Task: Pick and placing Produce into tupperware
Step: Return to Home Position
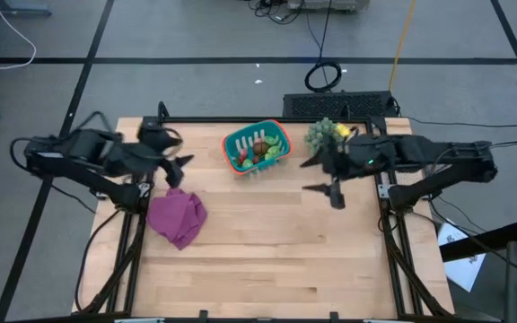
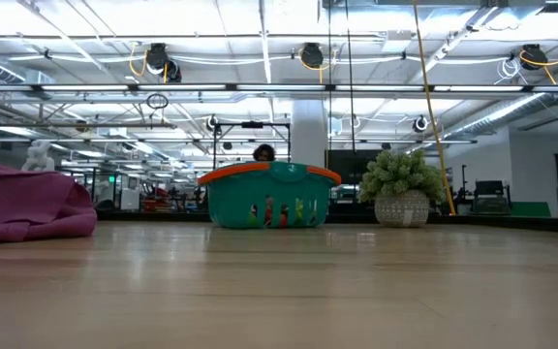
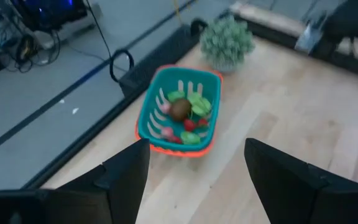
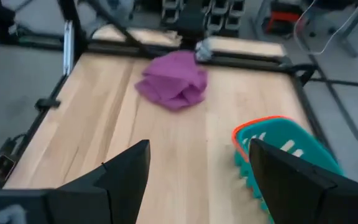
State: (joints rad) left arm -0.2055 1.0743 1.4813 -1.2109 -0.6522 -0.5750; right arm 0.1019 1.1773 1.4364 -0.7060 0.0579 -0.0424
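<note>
I am holding my left gripper point(image 1: 179, 170) with its fingers spread apart, gripping nothing. The tupperware point(image 1: 233, 142) is sitting just ahead of it, between it and my right gripper point(image 1: 311, 175), whose fingers are also standing apart and empty. The produce point(image 3: 180, 110) is lying inside the tupperware. A purple cloth point(image 1: 178, 215) is lying near my left gripper, and a plant point(image 1: 323, 133) is standing beside the right.

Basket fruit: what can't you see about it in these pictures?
- High view: produce in the basket is too small to count.
- Low view: the basket's wall hides it; only colour slivers show through slots.
- Right wrist view: basket cut off by the edge, inside unseen.
</note>
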